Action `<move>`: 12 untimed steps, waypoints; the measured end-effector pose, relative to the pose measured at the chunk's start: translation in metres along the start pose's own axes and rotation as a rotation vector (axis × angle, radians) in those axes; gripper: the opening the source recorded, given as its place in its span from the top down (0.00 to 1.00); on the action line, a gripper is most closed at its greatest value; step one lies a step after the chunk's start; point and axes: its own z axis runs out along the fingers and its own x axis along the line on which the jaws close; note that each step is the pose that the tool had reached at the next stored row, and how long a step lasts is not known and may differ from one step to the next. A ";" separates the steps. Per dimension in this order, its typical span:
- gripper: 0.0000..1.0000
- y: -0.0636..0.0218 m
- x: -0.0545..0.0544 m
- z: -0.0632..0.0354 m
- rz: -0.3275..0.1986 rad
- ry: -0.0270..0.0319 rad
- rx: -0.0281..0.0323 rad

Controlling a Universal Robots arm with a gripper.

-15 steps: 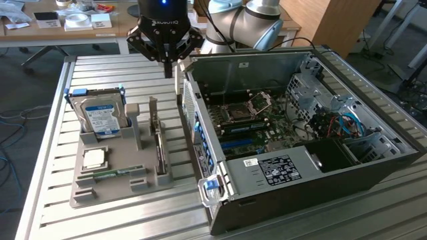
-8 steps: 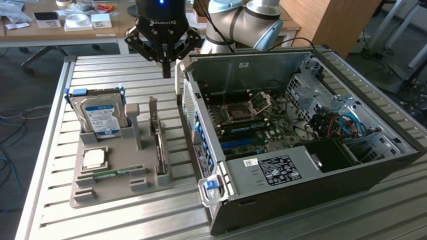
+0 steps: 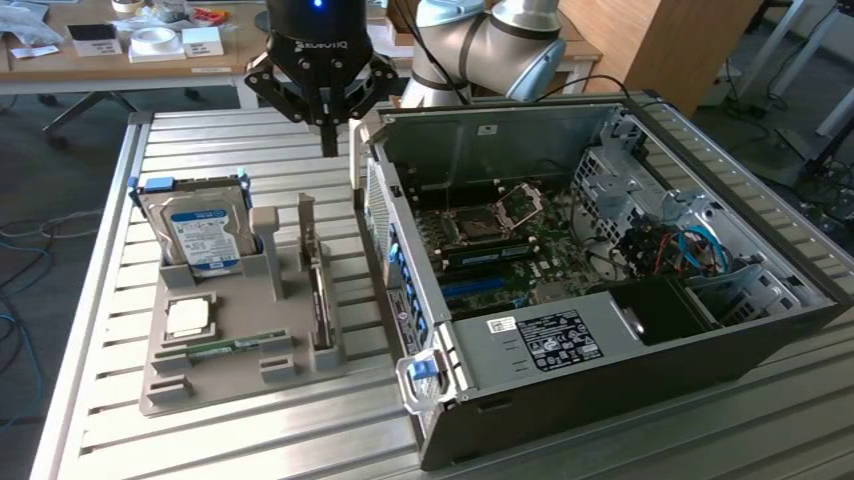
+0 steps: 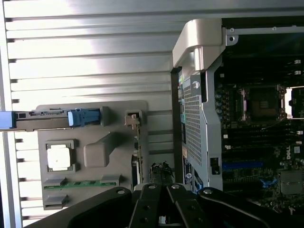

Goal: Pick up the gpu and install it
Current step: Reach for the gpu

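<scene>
One card matters here: the gpu [image 3: 318,290] stands on its long edge in a slot along the 3 o'clock side of the grey tray [image 3: 227,385] as the exterior view shows it. Its silver bracket [image 3: 307,215] rises at the card's 12 o'clock end, and the open computer case [image 3: 641,400] lies just beside it at 3 o'clock. The hard drive [image 3: 200,235] is propped at the tray's 11 o'clock corner, with a square chip [image 3: 191,318] lying flat and a green memory stick [image 3: 220,348] standing on its long edge toward 7 o'clock, all apart from the card. The pincer [image 3: 330,140] hangs over the slatted desk [image 3: 267,440] at 12 o'clock from the tray, well above the card and touching nothing. Its fingers are clenched together on empty air and point straight down, and the wrist is upright beneath the arm's silver joints [image 3: 494,45]. The step in hand looks like the approach for the pick, and nothing of the task is done yet. To do it well, the fingers would have to part before they go down. They should straddle the thin top edge squarely, with the pads on the board's two faces and clear of the fan. The grip should sit near the middle of the card's length so it does not swing. The lift should be straight up out of the slot, because a slanted pull may jam the card or drag the tray along. The bracket and the case wall close by leave little room for sideways drift.
</scene>
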 end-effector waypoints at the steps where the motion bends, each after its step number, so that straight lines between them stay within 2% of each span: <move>1: 0.89 -0.0001 0.002 0.0000 0.000 0.0000 -0.0001; 12: 0.89 -0.0016 0.021 0.0000 0.000 0.0000 -0.0001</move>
